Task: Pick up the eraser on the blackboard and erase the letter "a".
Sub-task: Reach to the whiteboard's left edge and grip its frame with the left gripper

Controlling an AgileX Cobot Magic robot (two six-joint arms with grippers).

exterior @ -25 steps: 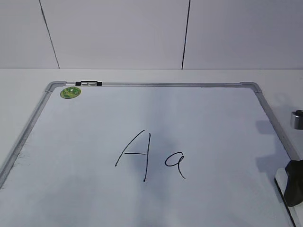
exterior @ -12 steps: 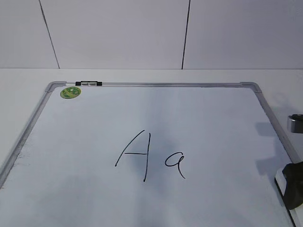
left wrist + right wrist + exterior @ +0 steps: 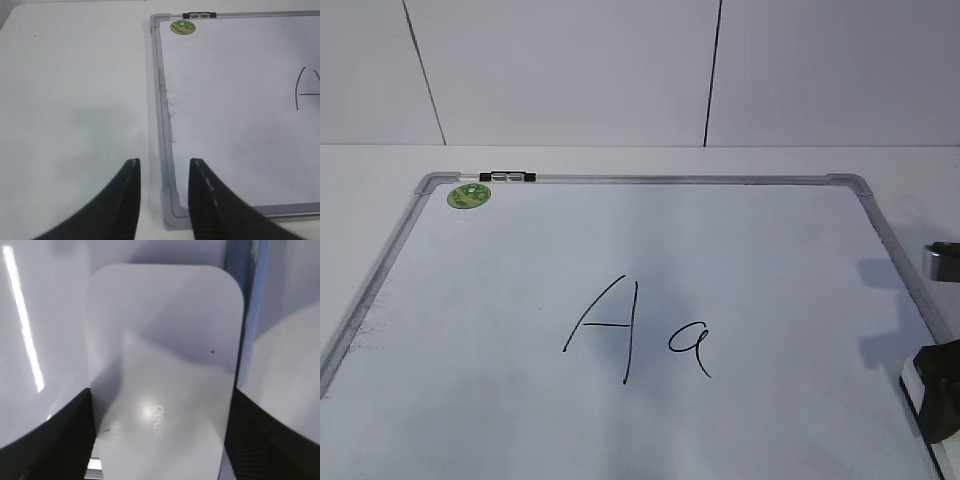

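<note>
The blackboard (image 3: 650, 180) lies flat on the table; its left frame shows in the left wrist view (image 3: 161, 100). The small letter "a" (image 3: 689, 347) is written right of a larger "A" (image 3: 610, 330). The white eraser (image 3: 165, 355) lies at the board's right edge, and only a sliver of it (image 3: 910, 385) shows in the exterior view. My right gripper (image 3: 161, 390) straddles it with a black finger pressed against each long side (image 3: 940, 390). My left gripper (image 3: 162, 162) is open and empty over the board's near-left corner.
A round green sticker (image 3: 468, 195) and a black clip (image 3: 507, 177) sit at the board's far-left corner. White table surrounds the board, and a white tiled wall stands behind it. A metal part of the right arm (image 3: 945, 262) shows at the right edge.
My right gripper has sunk slightly onto the eraser at the board's right edge and then held still. The letters and the left gripper have not changed.
</note>
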